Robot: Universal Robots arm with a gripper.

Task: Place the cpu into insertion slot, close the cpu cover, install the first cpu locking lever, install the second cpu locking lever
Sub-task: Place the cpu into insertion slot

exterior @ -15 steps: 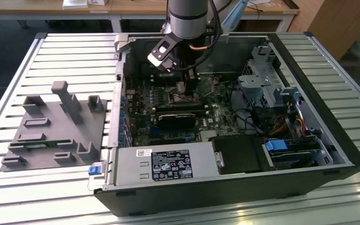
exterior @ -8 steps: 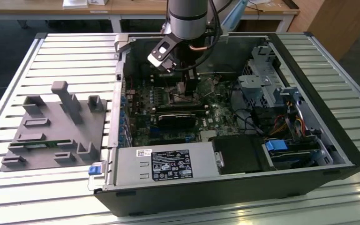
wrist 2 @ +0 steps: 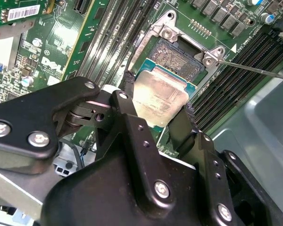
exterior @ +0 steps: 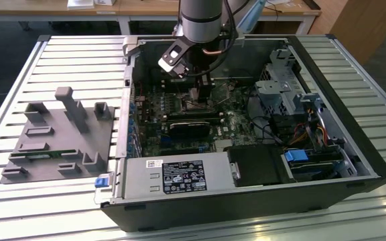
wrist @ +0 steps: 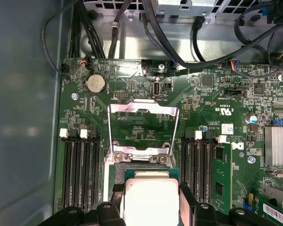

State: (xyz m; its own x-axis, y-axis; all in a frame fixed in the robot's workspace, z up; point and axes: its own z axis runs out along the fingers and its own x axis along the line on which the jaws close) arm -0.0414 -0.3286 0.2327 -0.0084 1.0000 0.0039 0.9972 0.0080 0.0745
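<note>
Slatted metal table; end effector grips cpu over insertion slot; cpu cover raised.

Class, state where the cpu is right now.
In the second wrist view the cpu is clamped in the gripper, partly over the open insertion slot.

Exterior view high, far; both wrist views near cpu.

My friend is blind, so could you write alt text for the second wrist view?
Black jaws of the gripper clamp the cpu, a silver-topped square chip, close to the open insertion slot on a green motherboard.
</note>
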